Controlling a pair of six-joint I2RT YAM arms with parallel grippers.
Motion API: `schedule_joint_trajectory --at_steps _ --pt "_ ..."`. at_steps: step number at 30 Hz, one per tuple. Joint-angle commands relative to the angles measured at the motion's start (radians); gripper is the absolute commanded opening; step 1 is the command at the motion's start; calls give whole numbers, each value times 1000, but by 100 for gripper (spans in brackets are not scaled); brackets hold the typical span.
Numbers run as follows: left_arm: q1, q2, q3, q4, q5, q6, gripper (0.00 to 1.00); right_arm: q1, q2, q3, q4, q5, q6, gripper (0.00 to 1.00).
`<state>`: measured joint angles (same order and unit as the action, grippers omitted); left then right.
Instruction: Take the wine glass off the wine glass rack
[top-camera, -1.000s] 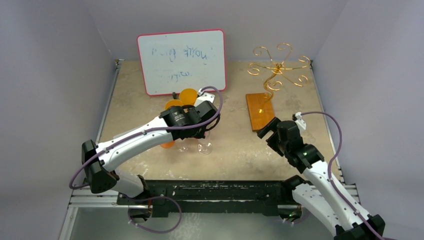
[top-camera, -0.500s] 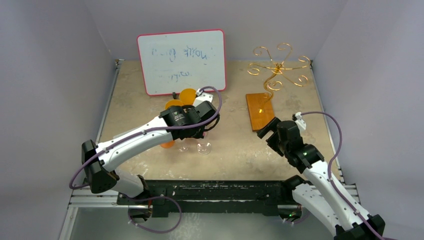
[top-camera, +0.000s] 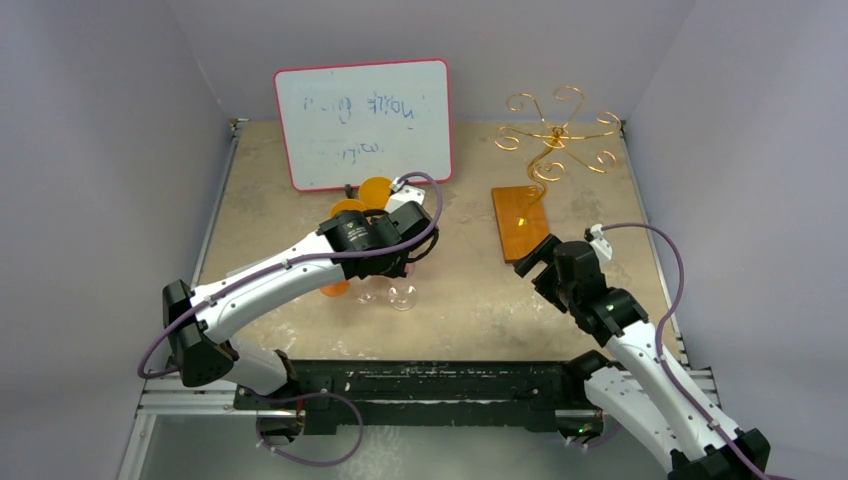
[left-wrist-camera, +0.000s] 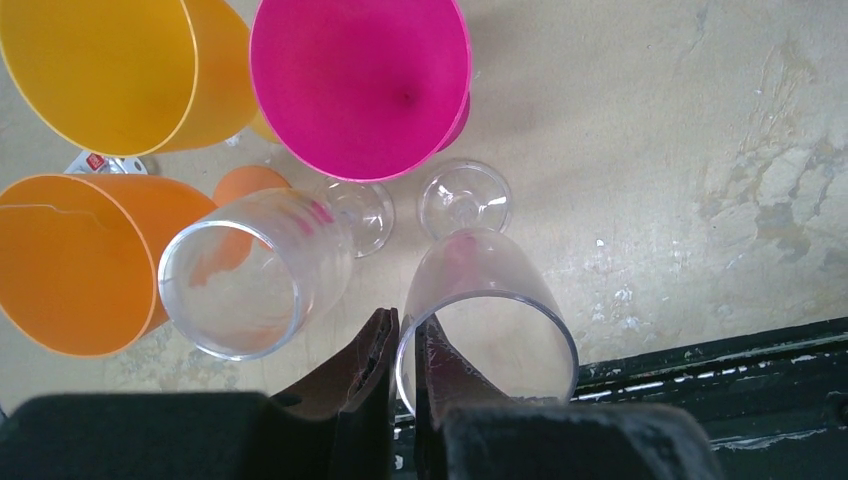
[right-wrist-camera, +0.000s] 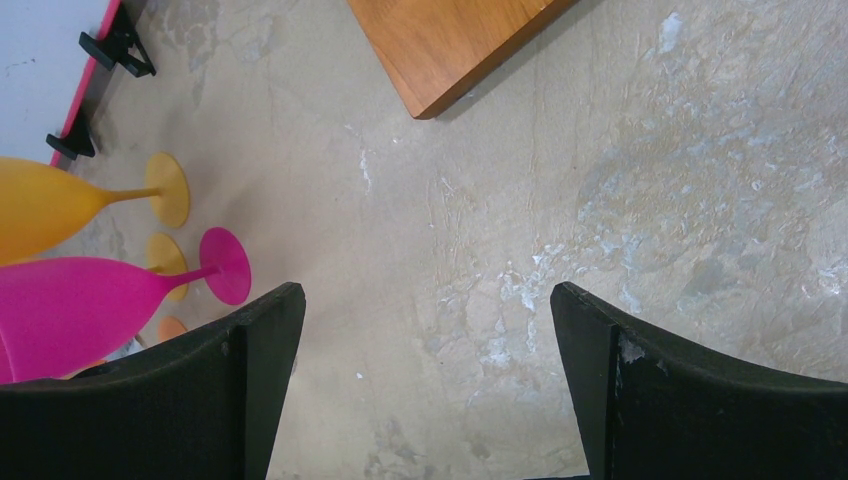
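Observation:
A clear wine glass (left-wrist-camera: 500, 300) sits upright next to a second clear glass (left-wrist-camera: 250, 290), its foot (left-wrist-camera: 463, 197) at table level. My left gripper (left-wrist-camera: 403, 325) is shut on its rim, one finger inside the bowl and one outside. From above, that gripper (top-camera: 398, 262) is mid-table, with the glass foot (top-camera: 402, 296) just below it. The gold wire wine glass rack (top-camera: 555, 135) stands at the back right on its wooden base (top-camera: 520, 222); no glass hangs on its arms. My right gripper (right-wrist-camera: 425, 292) is open over bare table, near the base's corner (right-wrist-camera: 450, 50).
A pink glass (left-wrist-camera: 360, 85), a yellow glass (left-wrist-camera: 110, 70) and an orange glass (left-wrist-camera: 70, 260) crowd round the held one. A red-framed whiteboard (top-camera: 362, 122) stands at the back. The table's black front rail (left-wrist-camera: 700, 355) lies close to the held glass.
My left gripper has closed slightly tighter on the rim and shifted a little left with the clear glass. The right arm has not moved.

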<state>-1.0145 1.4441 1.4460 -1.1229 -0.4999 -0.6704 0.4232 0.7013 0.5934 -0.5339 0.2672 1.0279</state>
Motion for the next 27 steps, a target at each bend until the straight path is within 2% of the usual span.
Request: schedule_joint_trajectory --at_steps 1,10,17,22,27 --pt "9 -17 42 13 13 -11 5 -3 5 32 1 6 -8 95" --pt "35 -16 44 2 -10 -17 11 -3 4 32 0 4 -8 95" --pt "34 -16 56 3 1 -12 25 -3 5 31 5 4 -8 95" --pt "35 -17 60 2 -1 -10 28 -3 12 32 9 3 -8 95" --pt "34 -35 81 5 -25 -12 35 -4 17 36 7 6 -12 95"
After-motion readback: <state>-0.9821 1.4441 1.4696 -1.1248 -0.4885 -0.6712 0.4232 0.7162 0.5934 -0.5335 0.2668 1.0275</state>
